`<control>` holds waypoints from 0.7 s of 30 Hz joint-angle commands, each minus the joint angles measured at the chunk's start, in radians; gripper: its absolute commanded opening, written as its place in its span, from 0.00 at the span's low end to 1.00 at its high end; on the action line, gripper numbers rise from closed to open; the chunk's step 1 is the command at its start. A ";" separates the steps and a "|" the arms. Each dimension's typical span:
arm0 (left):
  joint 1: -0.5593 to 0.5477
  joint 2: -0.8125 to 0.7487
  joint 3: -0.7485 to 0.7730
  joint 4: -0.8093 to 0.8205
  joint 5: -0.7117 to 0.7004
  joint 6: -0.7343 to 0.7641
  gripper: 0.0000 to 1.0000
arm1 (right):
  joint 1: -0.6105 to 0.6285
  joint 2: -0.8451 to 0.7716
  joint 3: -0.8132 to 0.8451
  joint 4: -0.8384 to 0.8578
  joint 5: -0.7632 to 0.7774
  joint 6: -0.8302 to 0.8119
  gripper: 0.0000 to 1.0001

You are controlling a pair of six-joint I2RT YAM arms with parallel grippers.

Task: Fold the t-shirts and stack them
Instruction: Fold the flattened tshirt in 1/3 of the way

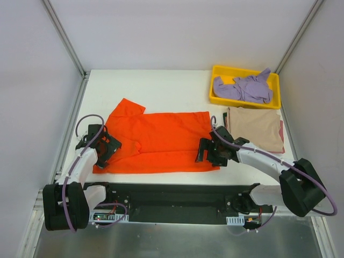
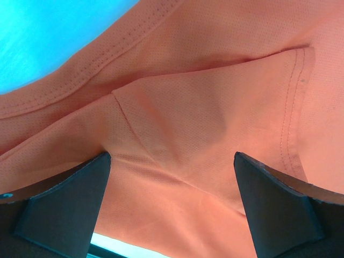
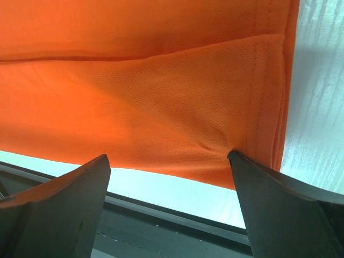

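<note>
Item: orange-red t-shirt [image 1: 158, 142], spread mostly flat across the near middle of the table [image 1: 161, 88], one sleeve kicked up at its far left. Companion items: tan t-shirt [image 1: 258, 128], folded, just beside the orange shirt's right edge; lavender t-shirt [image 1: 244, 88], crumpled in the yellow tray [image 1: 244, 69] at the far right corner. Left tool [image 1: 107, 152]: released, jaws wide, poised over the sleeve seam at the shirt's left end, grasping nothing. Right tool [image 1: 204, 150]: released, jaws wide, over the near right hem corner, grasping nothing; contact with the cloth cannot be told. Hazards, as judged: cloth lies doubled under both tools, so a shallow pinch may lift one layer only and skew the fold; uneven lifting between the two tools would twist the shirt; a rightward sweep of the right arm may ruffle the tan shirt. Edges: the shirt's near hem runs close to the table's near edge and the black base rail, leaving little margin there. Open room: bare table beyond the shirt toward the back wall.
</note>
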 commanded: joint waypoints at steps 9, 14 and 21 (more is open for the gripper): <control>0.003 -0.176 -0.090 -0.091 -0.077 -0.023 0.99 | 0.066 -0.063 -0.051 -0.070 0.037 0.087 0.96; 0.001 -0.176 -0.093 -0.093 -0.073 -0.026 0.99 | 0.089 -0.088 -0.079 -0.083 0.040 0.102 0.96; 0.003 -0.185 -0.079 -0.113 -0.126 -0.028 0.99 | 0.089 -0.120 -0.072 -0.119 0.064 0.115 0.96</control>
